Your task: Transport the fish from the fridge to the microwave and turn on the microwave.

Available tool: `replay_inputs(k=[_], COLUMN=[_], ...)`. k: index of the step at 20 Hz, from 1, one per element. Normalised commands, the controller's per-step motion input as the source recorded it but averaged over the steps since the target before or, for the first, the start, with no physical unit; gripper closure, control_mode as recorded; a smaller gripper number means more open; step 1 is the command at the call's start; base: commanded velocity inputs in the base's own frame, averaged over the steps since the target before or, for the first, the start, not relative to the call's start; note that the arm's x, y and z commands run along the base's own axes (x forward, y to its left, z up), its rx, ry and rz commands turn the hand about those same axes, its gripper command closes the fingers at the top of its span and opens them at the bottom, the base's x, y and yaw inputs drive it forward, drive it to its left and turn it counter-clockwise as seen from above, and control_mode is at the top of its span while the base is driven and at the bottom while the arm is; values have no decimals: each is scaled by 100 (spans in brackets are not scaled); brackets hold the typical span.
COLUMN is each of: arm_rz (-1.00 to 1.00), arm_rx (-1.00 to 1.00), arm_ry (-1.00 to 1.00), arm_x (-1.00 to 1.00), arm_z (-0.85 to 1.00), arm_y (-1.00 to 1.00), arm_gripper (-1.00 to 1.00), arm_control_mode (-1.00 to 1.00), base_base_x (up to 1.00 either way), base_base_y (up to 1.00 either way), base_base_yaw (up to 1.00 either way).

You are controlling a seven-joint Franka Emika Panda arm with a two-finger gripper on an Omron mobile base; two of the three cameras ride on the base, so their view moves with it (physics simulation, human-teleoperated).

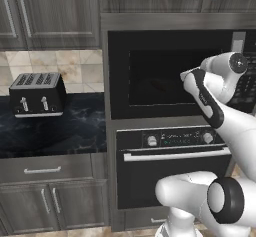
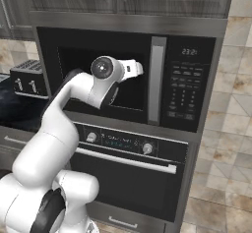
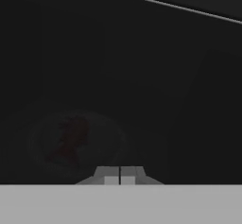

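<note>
The black microwave (image 1: 150,41) has its dark window door closed. Its long grey handle (image 2: 157,79) and button panel (image 2: 184,87) lie to the right of the window. My gripper (image 3: 120,176) is shut with nothing held, and its tips are close against the door glass. In both base views the white hand (image 2: 132,69) points at the window's right part, just left of the handle. Through the dark glass the reddish fish (image 3: 71,140) shows faintly on the round turntable (image 3: 111,138). The fridge is out of view.
A black oven (image 1: 170,176) with knobs and a horizontal handle (image 2: 125,160) sits right below the microwave. A black toaster (image 1: 37,95) stands on the dark counter (image 1: 55,128) to the left. Wooden cabinets (image 1: 50,11) hang above. Tiled wall (image 2: 231,104) lies to the right.
</note>
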Motion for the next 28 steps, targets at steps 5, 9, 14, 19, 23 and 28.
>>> replay_inputs(k=[5,9,14,19,23,28], arm_rz=[0,0,0,0,0,0], arm_rx=[0,0,0,0,2,1], arm_ry=[0,0,0,0,0,0], arm_x=[-25,-47,-59,-61,-56,-27], arm_z=[0,0,2,9,11,1], arm_y=[-4,-12,-14,-13,-18,-20], arm_gripper=[100,100,100,100,100,100], arm_control_mode=[-100,-100,-100,-100,-100,-100], base_base_x=[0,0,0,0,0,0], base_base_y=[0,0,0,0,0,0], base_base_yaw=[0,0,0,0,0,0])
